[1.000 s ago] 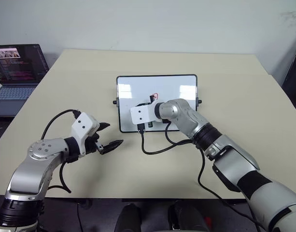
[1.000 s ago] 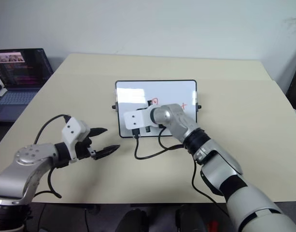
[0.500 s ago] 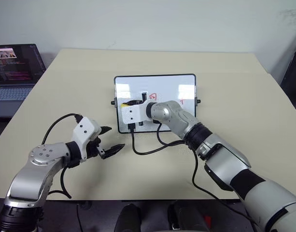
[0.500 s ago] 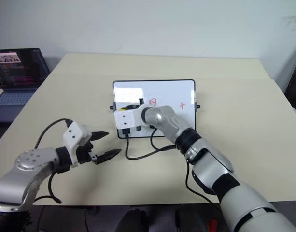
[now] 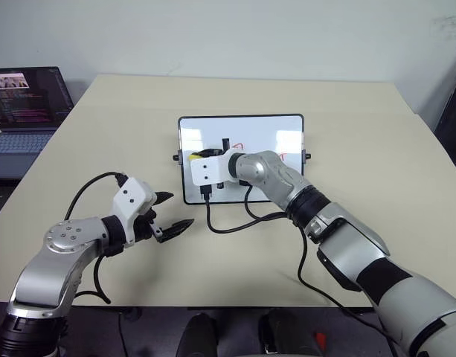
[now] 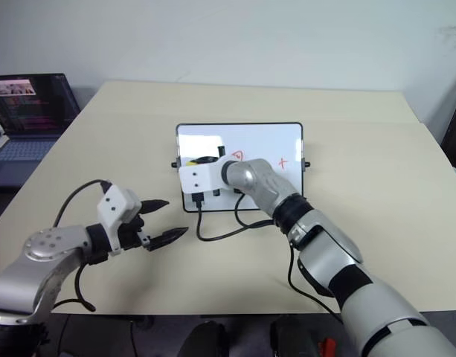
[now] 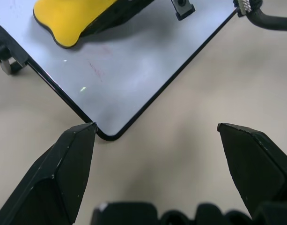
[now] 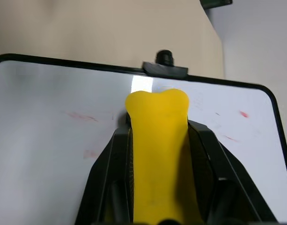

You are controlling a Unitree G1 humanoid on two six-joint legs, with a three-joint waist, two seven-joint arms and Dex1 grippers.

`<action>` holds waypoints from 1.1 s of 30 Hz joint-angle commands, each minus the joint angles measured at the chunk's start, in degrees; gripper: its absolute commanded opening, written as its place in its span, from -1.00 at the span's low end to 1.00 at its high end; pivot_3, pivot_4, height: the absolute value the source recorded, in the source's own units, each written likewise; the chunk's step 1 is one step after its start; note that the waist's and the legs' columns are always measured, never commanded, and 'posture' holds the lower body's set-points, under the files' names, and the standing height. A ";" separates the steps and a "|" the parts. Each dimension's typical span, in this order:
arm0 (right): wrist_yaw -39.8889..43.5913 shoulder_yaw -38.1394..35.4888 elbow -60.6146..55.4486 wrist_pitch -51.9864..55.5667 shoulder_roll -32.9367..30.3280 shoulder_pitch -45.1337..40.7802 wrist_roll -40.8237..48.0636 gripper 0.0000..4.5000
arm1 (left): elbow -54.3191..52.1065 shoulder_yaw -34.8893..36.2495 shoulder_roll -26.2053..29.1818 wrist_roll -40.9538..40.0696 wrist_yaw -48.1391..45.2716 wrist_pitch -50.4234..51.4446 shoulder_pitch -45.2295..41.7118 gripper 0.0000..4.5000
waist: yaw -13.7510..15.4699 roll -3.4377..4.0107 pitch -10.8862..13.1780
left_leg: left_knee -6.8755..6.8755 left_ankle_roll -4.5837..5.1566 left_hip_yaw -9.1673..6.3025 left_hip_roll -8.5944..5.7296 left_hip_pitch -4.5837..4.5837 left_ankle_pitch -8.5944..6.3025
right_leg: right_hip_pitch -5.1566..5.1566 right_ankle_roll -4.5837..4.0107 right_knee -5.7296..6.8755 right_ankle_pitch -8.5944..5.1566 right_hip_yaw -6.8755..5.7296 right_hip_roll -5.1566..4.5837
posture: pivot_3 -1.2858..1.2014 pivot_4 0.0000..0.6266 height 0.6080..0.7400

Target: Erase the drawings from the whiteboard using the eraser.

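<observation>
The whiteboard [image 5: 266, 131] lies flat in the middle of the table. My right gripper [image 5: 201, 156] is shut on the yellow eraser [image 8: 157, 140], which rests on the board's left part near the side knob [image 8: 165, 58]. Faint red smears [image 8: 80, 116] remain on the white surface there. Of the drawings, one red scribble [image 6: 236, 156] sits mid-board just beyond my right wrist, and a small red cross [image 6: 282, 161] lies further right. My left gripper [image 5: 172, 213] hovers open over the bare table just off the board's near left corner [image 7: 106, 133], holding nothing.
An open laptop [image 5: 23, 104] stands at the table's far left edge. A black cable [image 5: 235, 223] from my right wrist loops over the table in front of the board. Bare tabletop [image 5: 361, 149] surrounds the board on all sides.
My right gripper has carried the eraser from the board's lower middle leftward and away from me, to the left side by the knob. My left gripper has stayed put and open.
</observation>
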 commanded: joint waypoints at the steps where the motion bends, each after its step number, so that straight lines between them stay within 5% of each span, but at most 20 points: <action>1: 3.94 -2.82 -4.46 2.48 -0.60 1.96 3.03 -0.45 | 0.15 0.11 -0.12 -0.45 -0.67 -1.09 -1.81 1.00 | 0.01 -0.01 0.00 | 0.00 0.00 0.00 0.00 0.00 0.00 | 0.00 0.00 0.00 0.00 0.00 0.00 | 0.03 -0.52 1.00; 9: 14.99 -14.62 -43.87 27.74 -2.14 18.02 18.37 -0.45 | 2.09 -1.51 -2.09 -1.74 -3.56 -2.61 -5.86 1.00 | 0.21 0.02 0.01 | 0.03 -0.01 -0.19 0.02 -0.29 0.00 | -0.10 0.01 -0.09 0.00 -0.14 -0.01 | 0.03 -0.52 1.00; 17: 15.46 -19.28 -71.69 47.61 -11.60 34.57 22.01 -0.45 | 6.18 -2.75 -3.16 -1.92 -6.11 -4.79 -10.58 1.00 | 0.26 0.02 0.01 | 0.04 -0.01 -0.22 -0.07 -0.23 -0.01 | -0.05 0.03 -0.10 -0.02 -0.18 -0.01 | 0.03 -0.52 1.00; 33: 1.80 -21.18 -82.33 53.56 -12.44 50.94 23.73 -0.45 | 8.70 -3.10 -3.93 -1.06 -6.54 -6.65 -12.77 1.00 | -0.02 0.02 0.02 | 0.02 -0.02 -0.07 -0.12 -0.20 -0.01 | -0.07 0.13 -0.14 -0.08 -0.05 0.15 | 0.03 -0.52 1.00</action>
